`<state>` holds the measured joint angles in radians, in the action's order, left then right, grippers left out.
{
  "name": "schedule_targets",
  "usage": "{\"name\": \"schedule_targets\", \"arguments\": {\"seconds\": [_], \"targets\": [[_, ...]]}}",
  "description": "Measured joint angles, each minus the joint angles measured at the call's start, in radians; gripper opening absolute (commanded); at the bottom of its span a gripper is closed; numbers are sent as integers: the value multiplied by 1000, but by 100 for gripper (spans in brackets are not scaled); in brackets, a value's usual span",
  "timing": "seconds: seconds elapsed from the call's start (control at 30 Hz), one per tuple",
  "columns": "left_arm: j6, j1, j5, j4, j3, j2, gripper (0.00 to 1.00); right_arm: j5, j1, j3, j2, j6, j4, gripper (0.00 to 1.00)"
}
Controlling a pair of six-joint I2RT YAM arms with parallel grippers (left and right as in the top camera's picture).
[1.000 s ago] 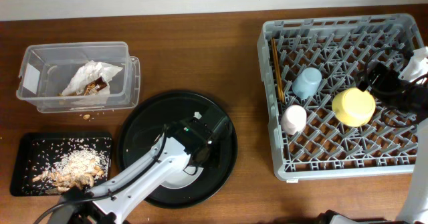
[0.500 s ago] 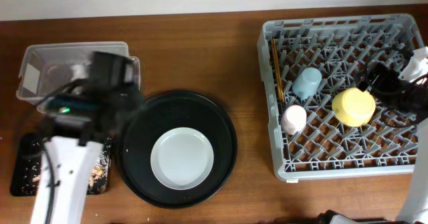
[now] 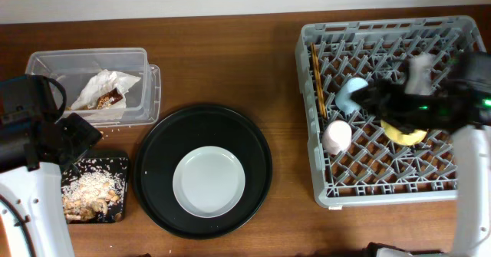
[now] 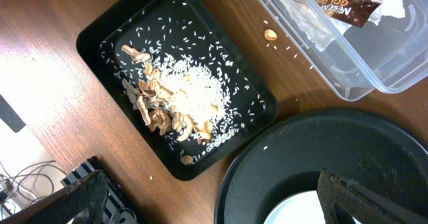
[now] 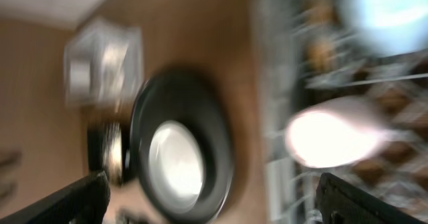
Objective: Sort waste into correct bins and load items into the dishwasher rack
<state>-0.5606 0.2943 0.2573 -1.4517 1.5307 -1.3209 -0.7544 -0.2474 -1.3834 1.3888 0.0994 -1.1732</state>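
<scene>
- Pair of wooden chopsticks (image 3: 316, 80) along left wall of large grey plastic dishwasher rack (image 3: 383, 27), long axis near-to-far.
- Left gripper (image 4: 210, 184) fingers wide apart, empty; right gripper (image 5: 210, 184) likewise, though blurred.

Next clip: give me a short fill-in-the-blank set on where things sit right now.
1. The grey plate lies on the round black ____.
2. The crumpled wrapper sits inside the clear ____.
3. The pink cup and the chopsticks are in the grey ____.
Missing words: tray; tub; rack.
</scene>
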Motion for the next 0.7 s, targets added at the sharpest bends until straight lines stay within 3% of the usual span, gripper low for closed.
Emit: {"name": "schedule_targets", "arguments": {"seconds": [0.1, 0.17, 0.33, 0.53, 0.7], "targets": [[0, 0, -3, 0, 0, 0, 99, 103, 308, 0, 11, 11, 31, 95], [0, 0, -6, -1, 0, 0, 99, 295, 566, 0, 45, 143, 85, 95], [0, 0, -7, 0, 0, 0, 99, 647, 943, 0, 243, 426, 235, 94], [0, 0, -7, 0, 0, 0, 99, 725, 1005, -2, 493, 499, 335, 98], [0, 0, -7, 0, 0, 0, 99, 731, 1005, -1, 525, 502, 390, 97]]}}
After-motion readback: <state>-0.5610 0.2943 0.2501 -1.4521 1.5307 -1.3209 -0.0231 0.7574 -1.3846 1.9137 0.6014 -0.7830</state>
